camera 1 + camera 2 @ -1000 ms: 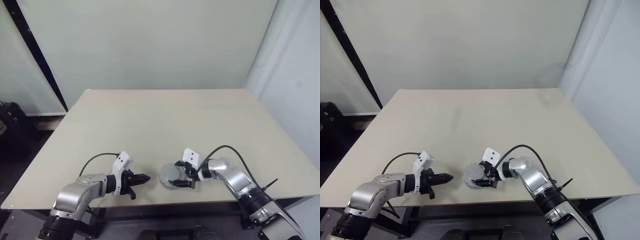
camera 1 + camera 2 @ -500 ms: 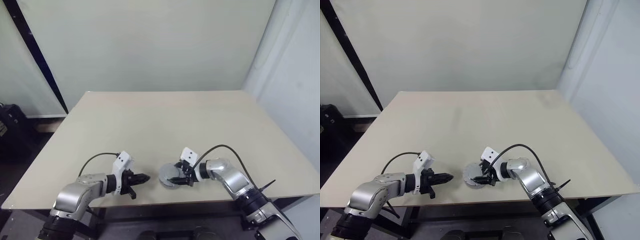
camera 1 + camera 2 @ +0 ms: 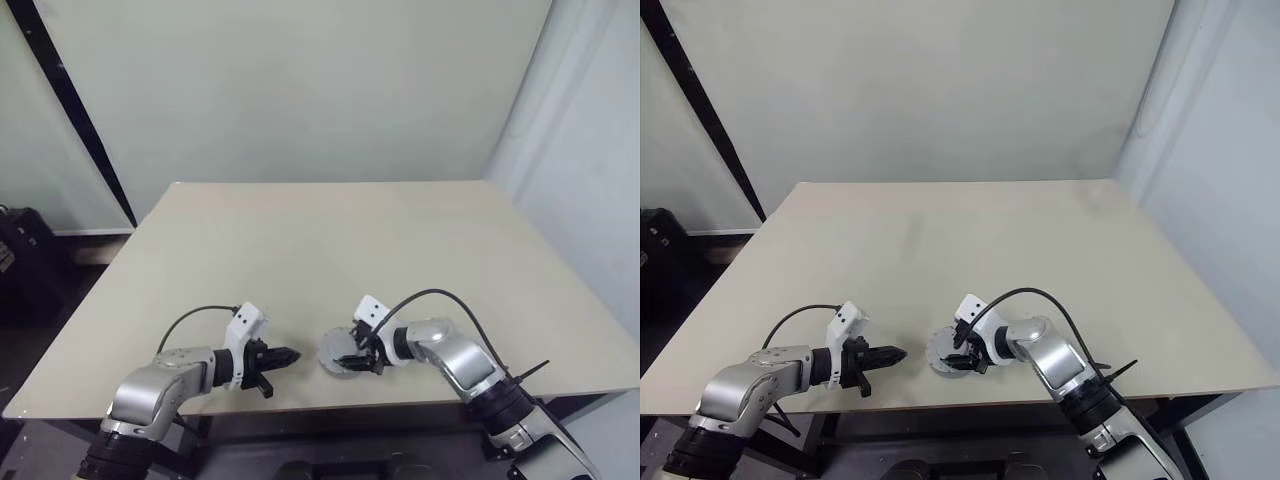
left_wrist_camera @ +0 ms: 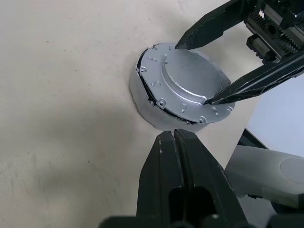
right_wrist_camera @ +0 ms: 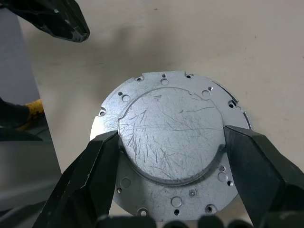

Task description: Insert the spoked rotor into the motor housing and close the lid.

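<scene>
The right gripper [image 5: 168, 142] stood with its two black fingers [image 4: 251, 83] clasped on either side of the raised round boss of the lid [image 4: 183, 85], a scratched silver disc with small holes round its flange. The lid sat on the motor housing [image 4: 145, 102], a squat silver drum resting on the table [image 3: 320, 240] close to its near edge, about midway along it. A thin dark gap showed along one side under the flange, so the lid appeared not fully seated. The left gripper [image 4: 178, 142] was pressed shut, empty, just beside the housing wall. The closing step was judged in hand; the next move calls for turning or pressing the lid until it seats evenly.
</scene>
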Available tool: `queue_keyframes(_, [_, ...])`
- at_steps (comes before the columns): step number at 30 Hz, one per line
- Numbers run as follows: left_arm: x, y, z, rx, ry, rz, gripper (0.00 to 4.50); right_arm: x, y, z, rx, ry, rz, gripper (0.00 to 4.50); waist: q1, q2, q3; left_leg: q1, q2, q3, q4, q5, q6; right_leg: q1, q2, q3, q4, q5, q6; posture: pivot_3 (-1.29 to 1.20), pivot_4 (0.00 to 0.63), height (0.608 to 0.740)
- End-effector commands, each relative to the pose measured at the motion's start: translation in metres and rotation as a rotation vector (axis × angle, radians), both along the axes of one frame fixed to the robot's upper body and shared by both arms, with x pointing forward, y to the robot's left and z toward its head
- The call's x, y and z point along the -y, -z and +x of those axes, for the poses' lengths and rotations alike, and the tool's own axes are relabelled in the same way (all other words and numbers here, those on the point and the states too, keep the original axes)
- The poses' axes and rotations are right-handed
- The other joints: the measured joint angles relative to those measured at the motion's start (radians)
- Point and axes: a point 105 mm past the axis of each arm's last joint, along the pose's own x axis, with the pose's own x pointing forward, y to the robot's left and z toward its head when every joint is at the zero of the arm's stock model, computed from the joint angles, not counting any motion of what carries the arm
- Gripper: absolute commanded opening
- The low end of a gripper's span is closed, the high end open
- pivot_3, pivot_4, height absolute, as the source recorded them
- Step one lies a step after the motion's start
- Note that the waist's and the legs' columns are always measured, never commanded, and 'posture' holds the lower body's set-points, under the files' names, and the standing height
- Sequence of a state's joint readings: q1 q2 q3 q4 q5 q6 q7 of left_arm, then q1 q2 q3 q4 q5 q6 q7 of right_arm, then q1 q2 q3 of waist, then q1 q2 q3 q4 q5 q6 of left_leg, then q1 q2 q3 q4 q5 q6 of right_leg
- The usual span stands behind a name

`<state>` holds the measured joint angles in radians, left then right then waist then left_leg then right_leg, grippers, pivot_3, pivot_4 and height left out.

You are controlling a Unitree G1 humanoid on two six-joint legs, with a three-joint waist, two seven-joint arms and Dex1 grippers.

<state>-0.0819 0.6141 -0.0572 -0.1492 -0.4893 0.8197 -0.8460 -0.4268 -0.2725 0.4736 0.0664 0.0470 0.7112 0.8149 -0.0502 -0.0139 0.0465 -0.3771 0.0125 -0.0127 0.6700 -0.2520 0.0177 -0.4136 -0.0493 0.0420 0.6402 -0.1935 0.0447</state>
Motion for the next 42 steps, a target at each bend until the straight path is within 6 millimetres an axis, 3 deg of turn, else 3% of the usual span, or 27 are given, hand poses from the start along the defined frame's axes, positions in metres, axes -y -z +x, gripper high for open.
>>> queue_keyframes(1, [0.004,-0.012,0.002,0.046,0.009,-0.022,0.00,-0.005,-0.008,0.000,0.012,0.002,0.006,3.22,0.000,0.000,0.000,0.000,0.000,0.000,0.000,0.000,0.000,0.000,0.000,0.000,0.000,0.000,0.000,0.00,0.000,0.740])
queue_keyframes(13, [0.004,-0.011,0.002,0.040,0.005,-0.025,0.00,-0.012,-0.012,0.000,-0.018,0.069,0.041,3.22,0.000,0.000,0.000,0.000,0.001,0.000,-0.002,0.000,0.000,-0.003,0.000,0.000,0.000,0.000,0.000,0.00,0.000,0.740])
queue_keyframes(24, [0.002,-0.011,0.002,0.035,0.001,-0.020,0.00,-0.011,-0.028,-0.003,0.138,0.037,0.134,3.22,0.000,0.000,0.000,-0.005,0.001,0.001,-0.002,0.000,0.000,-0.009,0.000,0.000,0.000,0.000,0.000,0.00,0.000,0.740])
queue_keyframes(34, [0.003,-0.009,0.001,0.029,0.001,-0.021,0.00,-0.010,-0.025,0.002,0.153,0.138,0.164,3.22,0.000,0.000,0.000,-0.007,0.001,0.001,-0.003,0.000,0.000,-0.010,0.000,0.000,0.000,0.000,0.000,0.00,0.000,0.740])
queue_keyframes(42, [0.001,-0.009,0.000,0.031,-0.004,-0.017,0.00,-0.015,-0.013,0.000,0.112,0.118,0.075,3.22,-0.001,0.000,0.000,-0.007,0.001,0.001,-0.003,0.000,0.000,-0.011,0.000,0.000,0.000,0.000,0.000,0.00,0.000,0.740])
